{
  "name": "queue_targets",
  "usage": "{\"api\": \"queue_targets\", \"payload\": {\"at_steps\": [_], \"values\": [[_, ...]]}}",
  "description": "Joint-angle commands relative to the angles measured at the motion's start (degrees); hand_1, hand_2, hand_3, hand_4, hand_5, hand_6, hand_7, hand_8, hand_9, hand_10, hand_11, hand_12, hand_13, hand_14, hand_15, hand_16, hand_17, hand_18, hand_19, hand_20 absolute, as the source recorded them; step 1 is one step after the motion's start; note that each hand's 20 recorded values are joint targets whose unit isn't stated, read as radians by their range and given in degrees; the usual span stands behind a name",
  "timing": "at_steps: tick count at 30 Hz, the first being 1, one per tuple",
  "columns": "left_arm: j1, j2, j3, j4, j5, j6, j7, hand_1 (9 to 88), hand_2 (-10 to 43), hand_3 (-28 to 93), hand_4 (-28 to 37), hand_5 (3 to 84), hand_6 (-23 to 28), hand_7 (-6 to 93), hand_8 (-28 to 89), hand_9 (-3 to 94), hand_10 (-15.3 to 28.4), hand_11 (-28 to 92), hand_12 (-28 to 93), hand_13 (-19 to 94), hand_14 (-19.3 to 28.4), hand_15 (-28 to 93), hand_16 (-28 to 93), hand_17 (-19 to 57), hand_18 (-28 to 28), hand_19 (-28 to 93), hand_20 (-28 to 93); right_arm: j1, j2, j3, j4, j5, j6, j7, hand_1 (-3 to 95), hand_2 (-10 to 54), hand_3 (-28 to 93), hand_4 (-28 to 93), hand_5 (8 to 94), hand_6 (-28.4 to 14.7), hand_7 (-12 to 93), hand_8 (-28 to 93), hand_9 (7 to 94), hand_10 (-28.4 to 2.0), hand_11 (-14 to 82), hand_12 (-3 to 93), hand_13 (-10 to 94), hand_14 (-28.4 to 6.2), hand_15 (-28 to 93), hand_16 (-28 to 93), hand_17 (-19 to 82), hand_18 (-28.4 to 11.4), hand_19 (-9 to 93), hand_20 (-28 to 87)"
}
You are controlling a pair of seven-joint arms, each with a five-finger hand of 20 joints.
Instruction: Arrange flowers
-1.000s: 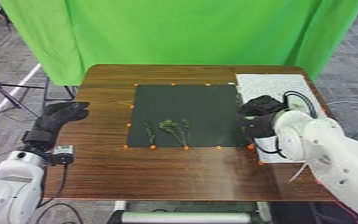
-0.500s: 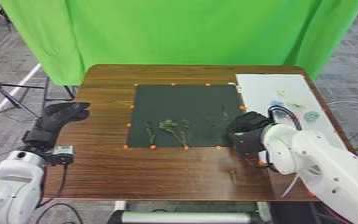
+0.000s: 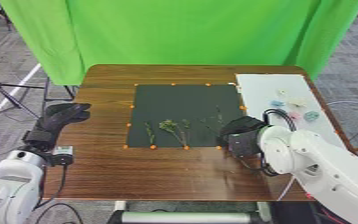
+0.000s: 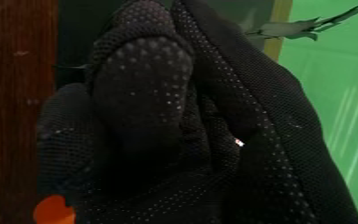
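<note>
Since the last frame in the head view, the right hand (image 3: 244, 130) has shifted a little inward from the right side of the dark mat (image 3: 180, 102), and the leafy sprig (image 4: 295, 29) has travelled with it. Right now the hand is at the mat's near right corner, partly covering it. Its fingers are curled in and grasping the sprig, whose thin stem and leaves extend beyond the glove, above the right part of the mat in the head view.

Well off to the left of the mat, the left hand (image 3: 64, 114) is over the table's left edge, its fingers released and parted from the thumb, with nothing in them. It has stayed where it was.

On the mat's near half lie a slim green stem (image 3: 151, 134), toward the left side, and a bushier flowering sprig (image 3: 168, 126) nearer the middle, with a thin stalk (image 3: 186, 125) just beside it.

Just to the right of the mat is a white board (image 3: 264, 85). It holds a pale yellow flower (image 3: 282, 93), a light blue bloom (image 3: 277, 103), a pink one (image 3: 296, 102) and a blue-green one (image 3: 311, 116). Orange dots (image 3: 152, 147) run around the mat's edges. Beyond the mat, past the brown table (image 3: 149, 175), hangs a green curtain (image 3: 189, 32).
</note>
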Motion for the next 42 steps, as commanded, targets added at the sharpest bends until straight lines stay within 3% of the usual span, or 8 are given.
{"api": "queue_targets", "payload": {"at_steps": [1,33,37,42], "values": [[0.02,-0.37,-0.22,-0.42,0.37,-1.87,-1.22,30.9,10.9,60,-23.6,49.7,6.5,14.0,-7,51.0,17.2,22,8,40,20.5,21,-4,3.8,13.8,20,12,0.5,-1.5,-1.1,0.4,1.55,1.67,0.02,69.4,-9.5,46,4,74.2,-7.1,37,10,93.3,-11.9,12.3,39.0,94,-2.0,47,21,77,-2.7,73,43],[0.27,-0.58,-1.23,-0.91,0.65,-4.23,-3.08,30.6,10.9,60,-23.5,48.6,6.6,14.0,-7,49.7,16.9,22,8,39,20.6,22,-4,1.8,15.3,22,13,0.21,-0.11,-3.42,-0.25,2.29,1.24,0.9,60.7,-9.5,45,4,67.5,-8.6,33,16,87.7,-14.0,19.8,33.6,94,-2.8,42,23,77,-3.0,68,48],[0.17,-0.47,-1.17,-0.86,0.61,-4.37,-3.18,30.6,10.8,60,-23.4,48.6,6.6,13.9,-7,49.5,17.0,22,8,39,20.7,22,-4,1.7,15.4,23,13,0.33,0.14,-3.62,-0.35,2.47,1.0,1.04,59.9,-9.5,46,3,67.5,-9.1,25,18,87.3,-14.0,19.9,32.9,94,-2.8,41,24,77,-3.0,67,50],[0.07,-0.45,-1.19,-0.86,0.66,-4.66,-3.34,30.7,10.9,60,-23.4,48.5,6.6,13.9,-7,49.5,17.0,22,8,39,20.7,22,-4,1.6,15.4,23,13,0.22,0.31,-3.62,-0.55,2.49,0.73,1.13,59.6,-9.5,45,3,67.8,-9.2,23,18,86.9,-14.1,19.2,32.8,94,-2.9,41,24,77,-3.0,67,50]]}}
